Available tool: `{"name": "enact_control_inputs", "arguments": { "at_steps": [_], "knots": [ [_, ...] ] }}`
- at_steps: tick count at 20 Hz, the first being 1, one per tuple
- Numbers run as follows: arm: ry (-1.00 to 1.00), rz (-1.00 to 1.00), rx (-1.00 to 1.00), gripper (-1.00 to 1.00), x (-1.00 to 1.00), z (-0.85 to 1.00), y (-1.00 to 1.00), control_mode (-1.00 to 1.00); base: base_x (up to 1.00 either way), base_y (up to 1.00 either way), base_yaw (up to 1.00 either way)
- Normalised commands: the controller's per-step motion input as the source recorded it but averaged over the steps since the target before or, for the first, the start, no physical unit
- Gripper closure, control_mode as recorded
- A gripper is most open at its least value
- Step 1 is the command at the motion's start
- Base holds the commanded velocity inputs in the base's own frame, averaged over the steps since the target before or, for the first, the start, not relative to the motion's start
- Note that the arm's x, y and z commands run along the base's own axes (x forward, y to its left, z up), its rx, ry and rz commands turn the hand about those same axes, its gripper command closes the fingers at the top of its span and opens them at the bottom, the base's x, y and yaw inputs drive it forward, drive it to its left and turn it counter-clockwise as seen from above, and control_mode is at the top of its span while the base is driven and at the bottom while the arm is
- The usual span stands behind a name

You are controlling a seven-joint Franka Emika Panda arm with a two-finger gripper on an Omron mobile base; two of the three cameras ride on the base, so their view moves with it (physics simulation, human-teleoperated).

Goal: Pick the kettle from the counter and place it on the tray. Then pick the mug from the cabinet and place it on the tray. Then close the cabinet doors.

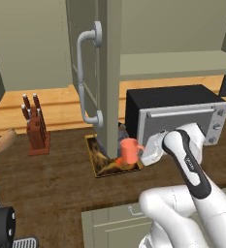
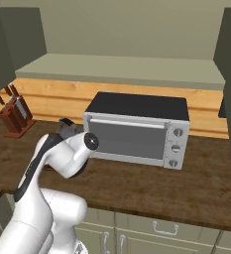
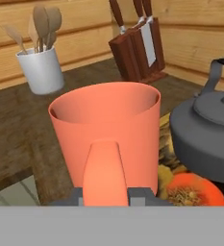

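End effector [image 3: 105, 194] grips mug [image 3: 105, 134] handle, beside kettle [image 3: 207, 137].

Colours and patterns at my pincer

My mug [image 3: 106, 139] is plain salmon-orange; kettle [image 3: 207, 134] dark grey; tray [image 1: 96, 156] yellow-rimmed with orange-brown picture; counter [image 1: 56, 179] dark brown wood-grain; cabinet door [image 1: 92, 68] grey-green.

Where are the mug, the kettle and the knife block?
mug [image 3: 106, 125], hand view, on its front wall above the handle.
kettle [image 3: 205, 132], hand view, on its grey body below the lid.
knife block [image 1: 37, 131], left base view, on its wooden front face.
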Motion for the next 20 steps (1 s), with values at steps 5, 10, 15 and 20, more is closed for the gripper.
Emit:
{"name": "enact_control_inputs", "arguments": {
  "at_steps": [5, 10, 15, 20],
  "knots": [
    [0.00, 0.00, 0.00, 1.00, 0.15, -0.56, 0.23, -1.00, 0.00, 0.00, 0.00],
    [0.00, 0.00, 0.00, 1.00, 0.22, -0.51, 0.20, -1.00, 0.00, 0.00, 0.00],
    [0.00, 0.00, 0.00, 1.00, 0.18, -0.49, 0.19, -1.00, 0.00, 0.00, 0.00],
    [-0.04, 0.00, 0.00, 1.00, 0.14, -0.48, 0.17, -1.00, 0.00, 0.00, 0.00]
  ]
}}
